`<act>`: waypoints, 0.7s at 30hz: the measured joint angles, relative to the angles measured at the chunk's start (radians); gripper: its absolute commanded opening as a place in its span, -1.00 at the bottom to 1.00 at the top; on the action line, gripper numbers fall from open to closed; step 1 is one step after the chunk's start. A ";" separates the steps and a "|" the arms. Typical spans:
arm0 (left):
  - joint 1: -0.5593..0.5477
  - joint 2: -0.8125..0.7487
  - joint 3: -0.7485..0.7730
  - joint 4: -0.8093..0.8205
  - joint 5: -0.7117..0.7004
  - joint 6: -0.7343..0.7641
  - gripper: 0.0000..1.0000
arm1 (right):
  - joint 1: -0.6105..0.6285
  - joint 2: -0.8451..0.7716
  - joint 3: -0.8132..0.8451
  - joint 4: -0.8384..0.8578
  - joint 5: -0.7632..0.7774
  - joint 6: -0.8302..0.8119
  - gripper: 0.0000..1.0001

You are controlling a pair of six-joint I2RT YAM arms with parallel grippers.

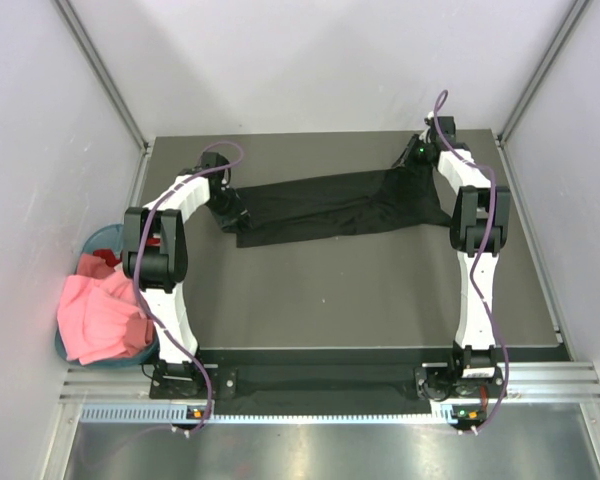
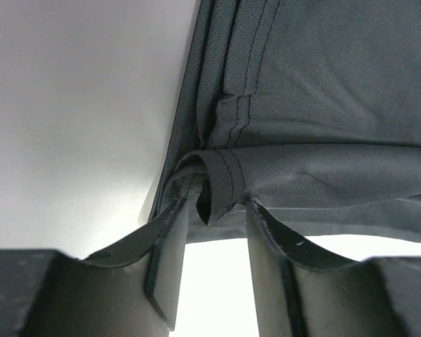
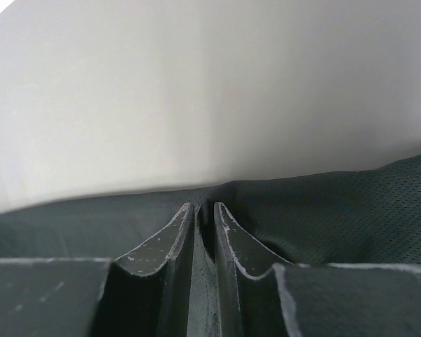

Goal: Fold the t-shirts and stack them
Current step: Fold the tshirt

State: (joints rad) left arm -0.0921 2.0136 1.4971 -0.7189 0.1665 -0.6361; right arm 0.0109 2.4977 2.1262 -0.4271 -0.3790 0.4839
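The black t-shirt (image 1: 330, 205) lies stretched sideways across the far part of the table, between both grippers. My left gripper (image 1: 230, 208) is at its left end. In the left wrist view the gripper (image 2: 216, 200) is open, and a rolled hem of the black shirt (image 2: 323, 84) sits loosely between the fingertips without filling the gap. My right gripper (image 1: 417, 165) is at the shirt's far right corner. In the right wrist view it (image 3: 203, 207) is shut on a thin fold of the black shirt (image 3: 351, 203). A pink t-shirt (image 1: 100, 315) and a red one (image 1: 95, 263) lie in the basket.
The round teal basket (image 1: 102, 238) stands off the table's left edge beside the left arm's base. Grey enclosure walls rise close behind and on both sides of the dark table (image 1: 330, 300).
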 measured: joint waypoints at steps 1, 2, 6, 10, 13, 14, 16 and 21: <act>0.000 0.001 0.000 0.000 0.000 0.000 -0.15 | 0.000 0.000 0.000 0.000 -0.001 0.000 -0.63; 0.000 0.001 0.000 0.001 0.001 0.000 -0.16 | 0.000 0.000 0.000 0.000 -0.002 0.001 -0.61; 0.000 0.014 0.002 0.006 0.002 -0.001 -0.25 | 0.000 0.000 0.000 0.000 -0.005 0.006 -0.52; 0.000 0.032 0.007 0.011 0.009 0.002 -0.51 | 0.000 -0.002 0.000 0.000 -0.010 0.007 -0.43; 0.000 0.038 0.008 0.012 0.019 0.003 -0.73 | 0.000 -0.002 0.000 0.000 -0.012 0.007 -0.40; 0.000 0.038 0.008 0.012 0.021 0.005 -0.77 | 0.000 -0.002 0.000 0.000 -0.012 0.007 -0.40; 0.000 0.038 0.008 0.012 0.024 0.008 -0.82 | 0.000 -0.002 0.000 -0.001 -0.012 0.007 -0.41; 0.000 0.038 0.008 0.012 0.027 0.010 -1.00 | -0.013 -0.002 0.002 -0.004 -0.015 0.006 -0.89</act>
State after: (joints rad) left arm -0.0921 2.0514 1.5051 -0.7071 0.1932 -0.6258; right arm -0.0017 2.4958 2.1281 -0.4313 -0.3943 0.4900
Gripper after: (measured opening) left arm 0.040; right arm 0.174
